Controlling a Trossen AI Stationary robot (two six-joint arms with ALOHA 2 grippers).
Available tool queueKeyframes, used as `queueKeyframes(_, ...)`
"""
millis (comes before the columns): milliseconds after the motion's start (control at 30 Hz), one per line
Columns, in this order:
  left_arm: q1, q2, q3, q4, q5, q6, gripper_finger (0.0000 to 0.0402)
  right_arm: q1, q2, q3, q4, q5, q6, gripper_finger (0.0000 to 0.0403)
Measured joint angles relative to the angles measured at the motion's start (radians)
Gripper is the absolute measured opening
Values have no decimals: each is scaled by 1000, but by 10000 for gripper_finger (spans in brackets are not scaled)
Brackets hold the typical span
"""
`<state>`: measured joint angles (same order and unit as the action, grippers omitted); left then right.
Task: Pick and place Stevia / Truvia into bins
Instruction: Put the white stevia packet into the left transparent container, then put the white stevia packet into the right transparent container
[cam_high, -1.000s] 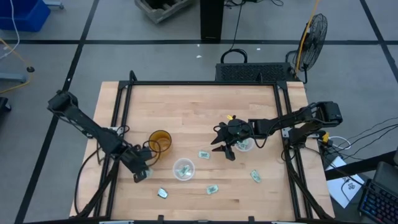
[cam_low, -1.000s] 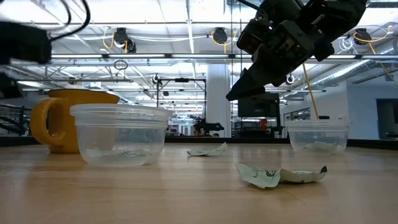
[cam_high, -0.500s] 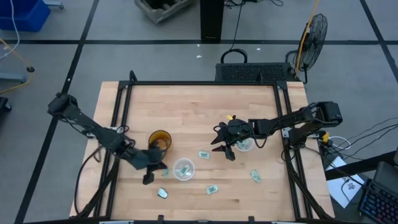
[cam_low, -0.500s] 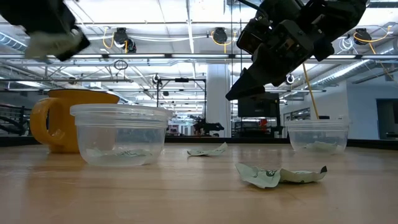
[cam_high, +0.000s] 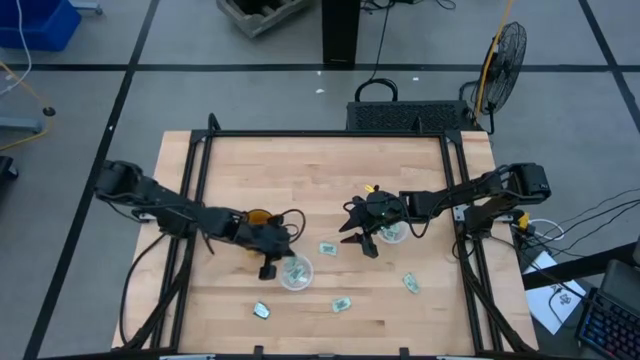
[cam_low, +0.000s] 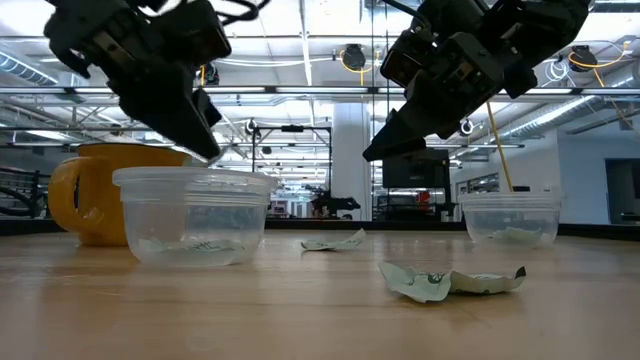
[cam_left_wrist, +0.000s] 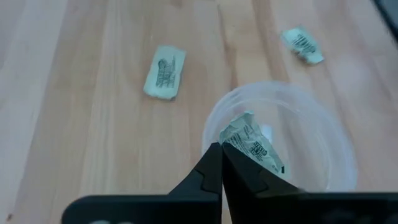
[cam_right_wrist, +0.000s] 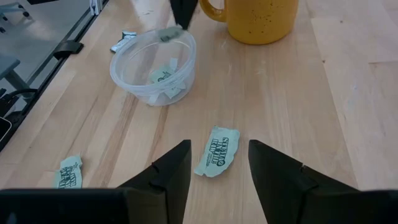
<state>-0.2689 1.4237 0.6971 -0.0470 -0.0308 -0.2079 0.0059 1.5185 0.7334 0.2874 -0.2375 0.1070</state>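
One Stevia sachet (cam_left_wrist: 252, 146) rides pinched between the left gripper (cam_high: 271, 262)'s pressed-together fingers, swung in a second from the tabletop to the left to just above the near clear cup (cam_high: 295, 272), release likely next, while the right gripper (cam_high: 366, 243) hovers, fingers spread, over another sachet (cam_right_wrist: 217, 151).

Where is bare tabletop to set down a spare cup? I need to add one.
The far half of the table, beyond the mug and both hands, is bare. The near half is crowded: left hand over the left cup, right hand beside the right cup, packets scattered between.
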Motion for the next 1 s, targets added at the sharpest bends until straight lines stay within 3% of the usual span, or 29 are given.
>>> queueKeyframes(400,-15,0,0,-3,31,-5,6,0,0,0,0,0,0,155)
queueKeyframes(733,-15,0,0,-2,27,4,79,0,0,0,-17,0,-50,155)
queueKeyframes(1000,-11,-3,0,103,22,81,90,3,9,0,-26,64,-50,155)
